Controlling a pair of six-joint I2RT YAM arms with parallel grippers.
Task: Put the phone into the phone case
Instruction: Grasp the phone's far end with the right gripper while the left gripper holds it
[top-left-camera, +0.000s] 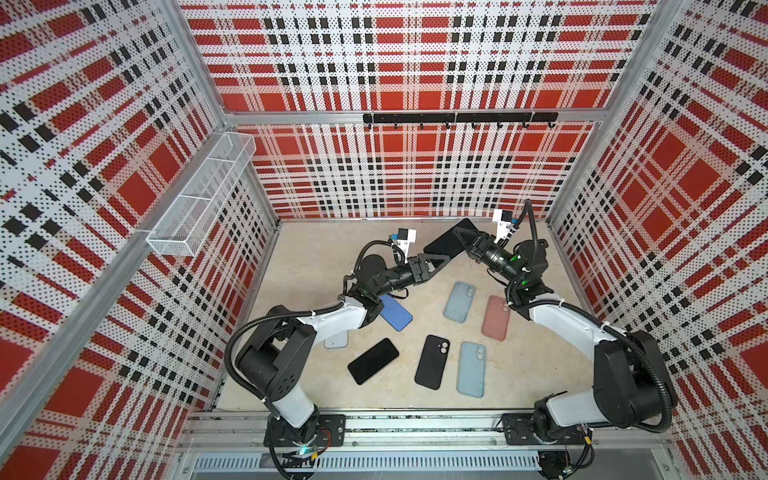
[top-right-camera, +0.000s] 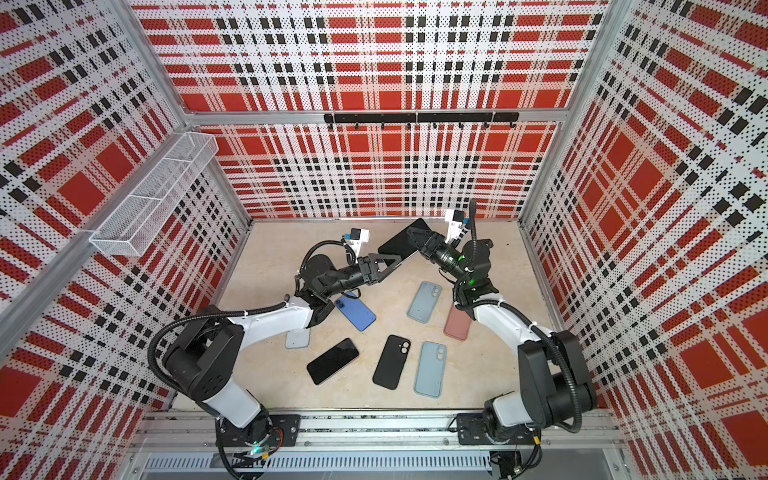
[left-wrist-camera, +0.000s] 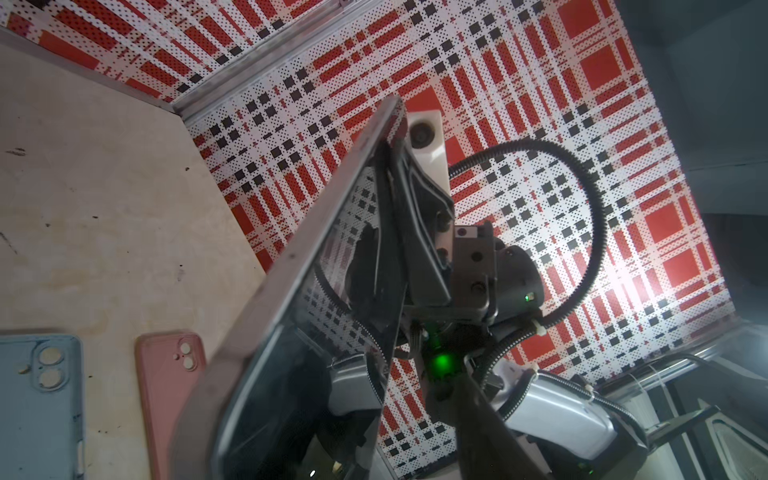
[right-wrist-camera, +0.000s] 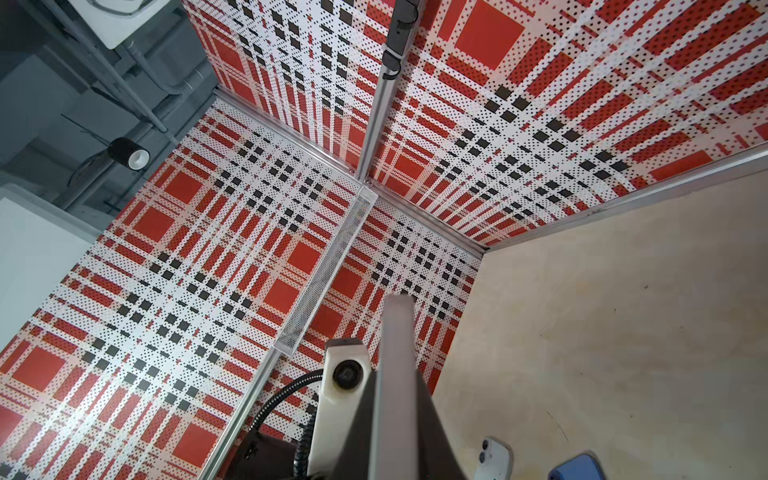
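From above, in both top views, the right gripper (top-left-camera: 459, 235) is up off the table (top-left-camera: 299, 257) near the back wall. It is clamped tight on the black phone (top-left-camera: 444, 247), which hangs tilted in the air, dark face up. The left gripper (top-left-camera: 444, 259) has its tips at the phone's lower end. I can't make out whether its jaws actually pinch it.

Below them the cases lie flat, open side up, so their insides show. A grey-blue case (top-left-camera: 459, 302) has a pink case (top-left-camera: 496, 318) just beside it. A black case (top-left-camera: 432, 361) and a light blue case (top-left-camera: 471, 369) lie side by side nearer the front. A second phone (top-left-camera: 373, 360) lies screen up, left of the black case. A blue item (top-left-camera: 395, 312) and a whitish item (top-left-camera: 336, 340) sit partly under the left arm. A three-compartment wire basket (top-left-camera: 170, 243) hangs on the left wall.

In the left wrist view the phone (left-wrist-camera: 291, 340) fills the middle, nearly edge-on, its glass mirroring the plaid wall. One right-gripper finger (left-wrist-camera: 415, 232) lies flat against the screen. The pink case (left-wrist-camera: 170, 395) and the grey-blue case (left-wrist-camera: 39, 395) lie on the table beyond.

In the right wrist view the phone (right-wrist-camera: 397, 365) runs edge-on between that gripper's dark fingers (right-wrist-camera: 432, 436). The basket (right-wrist-camera: 324, 274) is on the far wall. The whitish item (right-wrist-camera: 492, 459), showing twin lenses, and the blue item (right-wrist-camera: 575, 467) lie on the table.
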